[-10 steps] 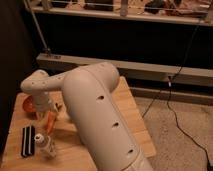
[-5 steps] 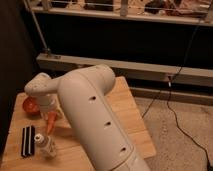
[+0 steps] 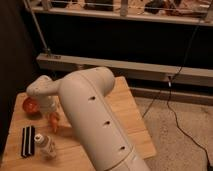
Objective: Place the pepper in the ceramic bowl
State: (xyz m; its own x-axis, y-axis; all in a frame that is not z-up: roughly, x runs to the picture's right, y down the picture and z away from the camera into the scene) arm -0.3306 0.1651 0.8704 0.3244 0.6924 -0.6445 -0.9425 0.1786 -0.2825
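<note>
Compared with half a second ago, the claw (image 3: 51, 115) is found shifted only slightly, a little away from the ceramic bowl (image 3: 30, 106); it is lowered over the left part of the wooden worktop (image 3: 127, 117) and is closed on the pepper (image 3: 54, 121); the pepper is held near the bowl but outside it; a black striped block (image 3: 28, 141) and a small white bottle (image 3: 46, 146) are seen nearer the camera; much of the worktop is covered by the white arm (image 3: 95, 120).
</note>
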